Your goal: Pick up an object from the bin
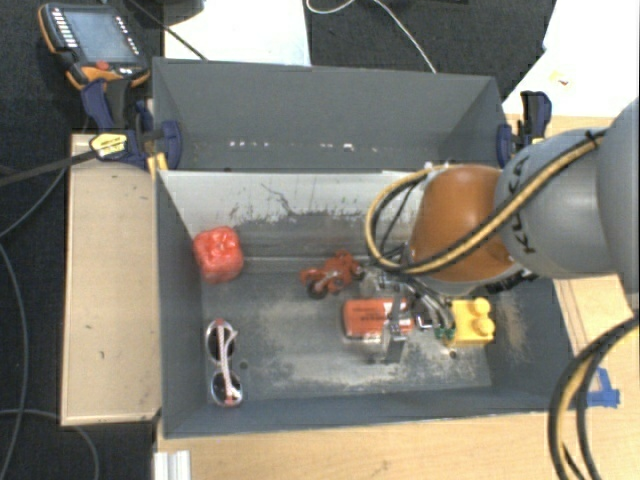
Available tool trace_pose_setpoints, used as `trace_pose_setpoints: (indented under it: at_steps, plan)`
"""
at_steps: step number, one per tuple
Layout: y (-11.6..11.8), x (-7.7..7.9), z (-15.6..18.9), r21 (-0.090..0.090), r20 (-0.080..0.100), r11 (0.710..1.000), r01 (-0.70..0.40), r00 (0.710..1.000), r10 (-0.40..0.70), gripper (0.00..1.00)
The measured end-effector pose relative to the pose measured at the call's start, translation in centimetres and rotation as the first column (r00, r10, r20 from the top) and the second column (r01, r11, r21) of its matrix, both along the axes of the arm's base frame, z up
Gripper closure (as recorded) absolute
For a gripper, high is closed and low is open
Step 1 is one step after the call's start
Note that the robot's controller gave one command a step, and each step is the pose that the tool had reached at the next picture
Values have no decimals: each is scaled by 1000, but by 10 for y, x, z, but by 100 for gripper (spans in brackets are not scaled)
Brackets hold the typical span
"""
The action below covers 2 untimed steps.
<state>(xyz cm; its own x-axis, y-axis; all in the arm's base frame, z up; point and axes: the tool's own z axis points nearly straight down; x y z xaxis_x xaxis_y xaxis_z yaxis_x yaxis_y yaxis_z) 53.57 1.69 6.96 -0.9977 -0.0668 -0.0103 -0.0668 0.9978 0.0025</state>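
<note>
Orange cover [455, 223] partly hides gripper [396, 336] over orange block [360, 316].

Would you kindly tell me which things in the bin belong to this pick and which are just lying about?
In the job:
claw
orange block directly under it, right of middle in the bin

Lying about:
yellow brick at the right
small red toy behind
red cube at the left wall
glasses at front left

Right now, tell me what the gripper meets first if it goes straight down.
Most likely the orange rectangular block right of centre; the gripper points down at its right end. Depth is unclear; they may touch.
</note>
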Motion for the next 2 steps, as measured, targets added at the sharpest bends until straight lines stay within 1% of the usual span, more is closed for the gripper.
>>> trace_pose_setpoints:
  at_steps: [1,2]
  plan:
    - [-5,3,2,1,-2,997,72,997,-72,100]
    - [-5,4,2,1,-2,997,80,997,-80,100]
